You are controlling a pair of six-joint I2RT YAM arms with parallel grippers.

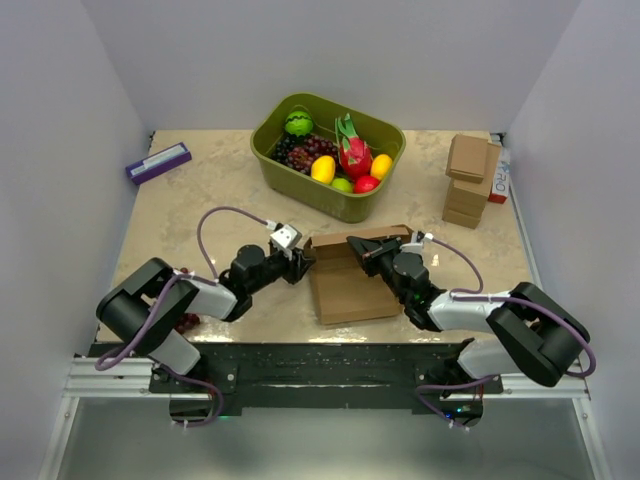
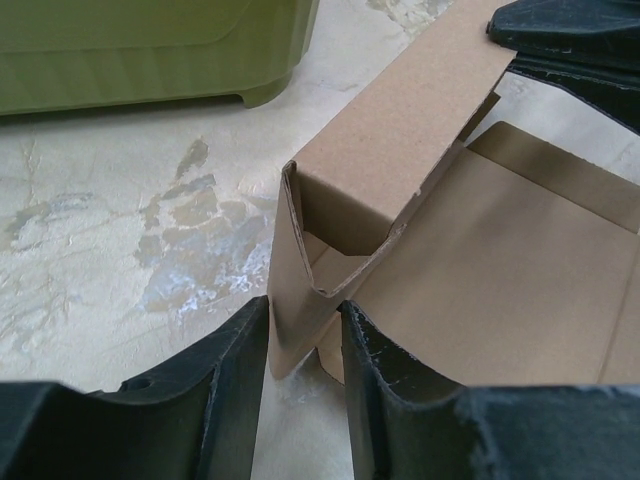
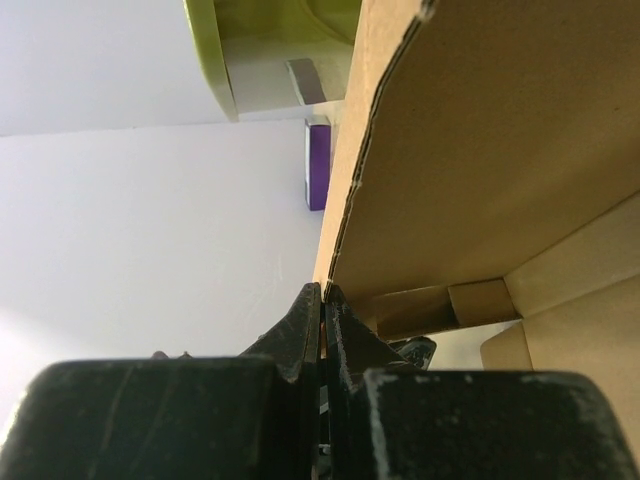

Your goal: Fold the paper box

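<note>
Right claw (image 3: 322,297) pinches and left claw (image 2: 305,325) straddles the paper box (image 1: 345,285), its interior mostly hidden.

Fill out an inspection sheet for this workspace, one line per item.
Surface: beige marbled tabletop.
Job's things: paper box partly folded, one wall raised, lying between the two arms.
Clutter: green bin holding fruit; purple box; stack of small cardboard boxes; grapes beside the left arm.
Grippers: left gripper straddles the box's wall corner, grip unclear; right gripper pinched shut on a flap.
Cables: purple cables loop off both arms.
Surroundings: pale walls on three sides.
</note>
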